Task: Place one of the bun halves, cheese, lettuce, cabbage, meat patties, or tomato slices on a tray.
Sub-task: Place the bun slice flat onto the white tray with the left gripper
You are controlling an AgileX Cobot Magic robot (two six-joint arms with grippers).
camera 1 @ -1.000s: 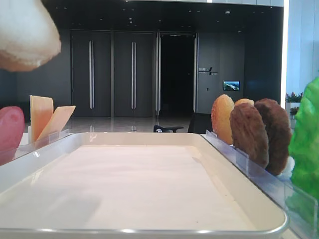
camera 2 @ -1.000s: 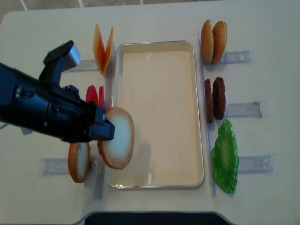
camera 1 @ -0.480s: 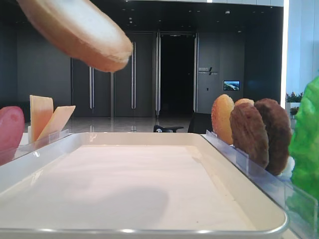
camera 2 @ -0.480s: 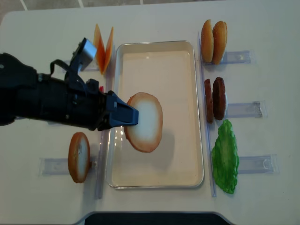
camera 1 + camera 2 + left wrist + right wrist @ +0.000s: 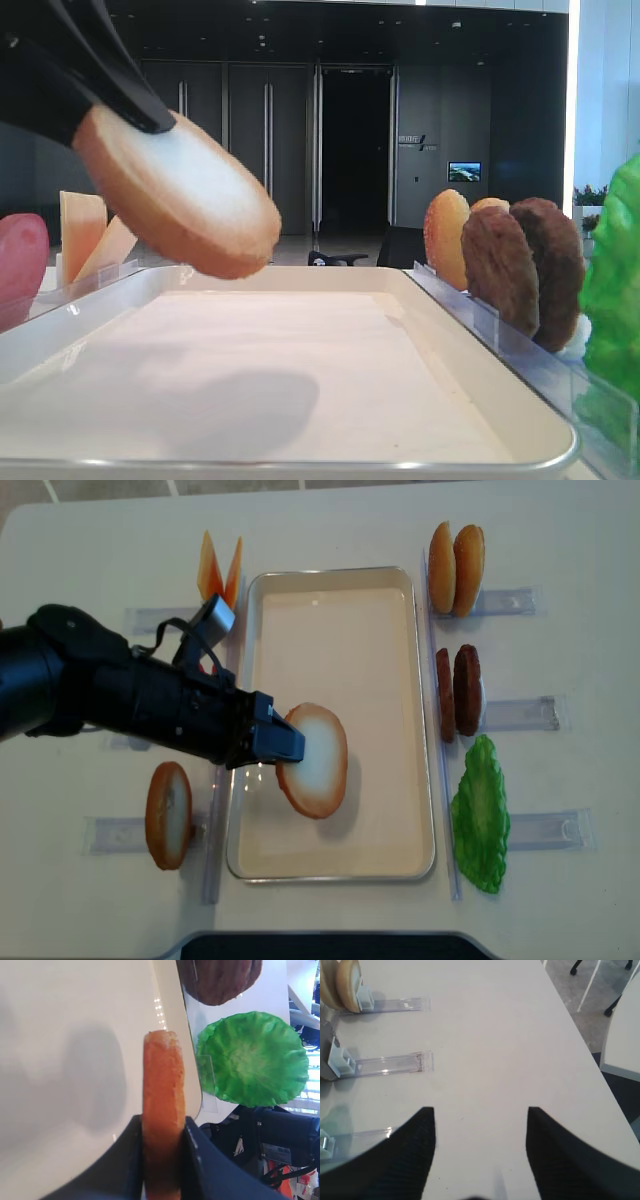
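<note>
Nearest the front edge of the table [image 5: 560, 540], on the left, a lone bun half [image 5: 168, 814] stands on edge in a clear plastic holder [image 5: 110, 834]. On the right at about the same depth, a green lettuce leaf [image 5: 481, 815] stands just outside the right rim of the cream-white tray [image 5: 400, 855].

Above the near-left part of the tray, the left gripper [image 5: 285, 744] is clamped on the edge of another bun half [image 5: 316, 759], its pale face turned upward. In the low front view this held bun half hangs tilted above the tray floor, apart from it, with its shadow on the tray below. The left wrist view shows the bun's golden-orange rim pinched between the two dark fingers [image 5: 125, 1160].

Farther back on the right, two dark brown meat patties [image 5: 458, 691] stand side by side beside the tray's right rim. On the left at that depth, a reddish tomato slice [image 5: 20, 262] shows at the edge of the low view.

At the far end, two more bun halves [image 5: 456, 566] stand together on the right, and two cheese slices [image 5: 220, 572] lean apart in a V on the left.

The right gripper [image 5: 480, 1145] hangs over bare table to the right of the holders, its two dark fingers spread wide with nothing between them.
</note>
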